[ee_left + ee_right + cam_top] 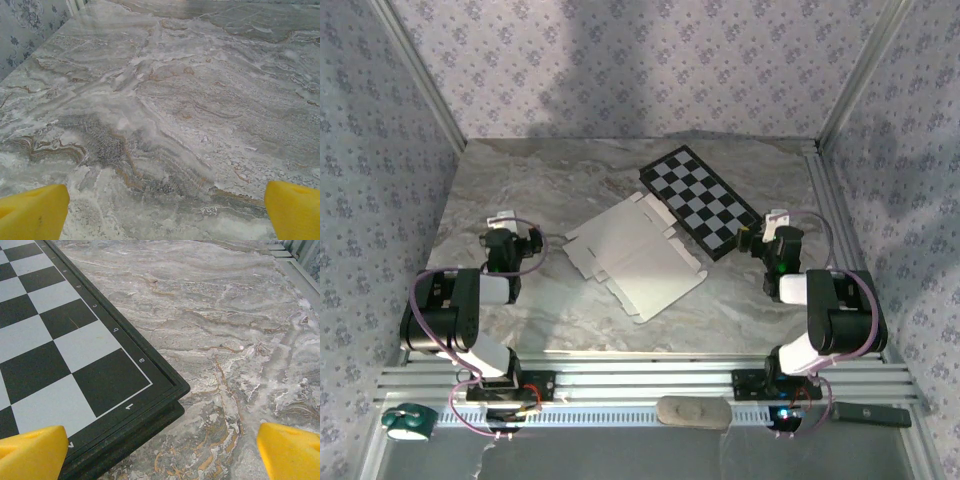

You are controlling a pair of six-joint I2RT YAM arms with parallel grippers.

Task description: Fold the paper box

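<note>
The paper box (635,255) lies unfolded and flat on the marble table, white face up, its tabbed flaps spread out, in the middle of the top view. My left gripper (512,232) rests to the left of it, a short gap away, open and empty; in the left wrist view its yellow fingertips (32,212) stand wide over bare marble. My right gripper (772,232) sits to the right of the box, open and empty, beside the near corner of the checkerboard. Its yellow fingertips (290,450) frame that corner.
A black-and-white checkerboard (705,200) lies at the back right, its near edge touching or overlapping the box's far flap; its corner (172,390) is close in front of my right gripper. Patterned walls enclose the table. A metal rail (650,380) runs along the near edge.
</note>
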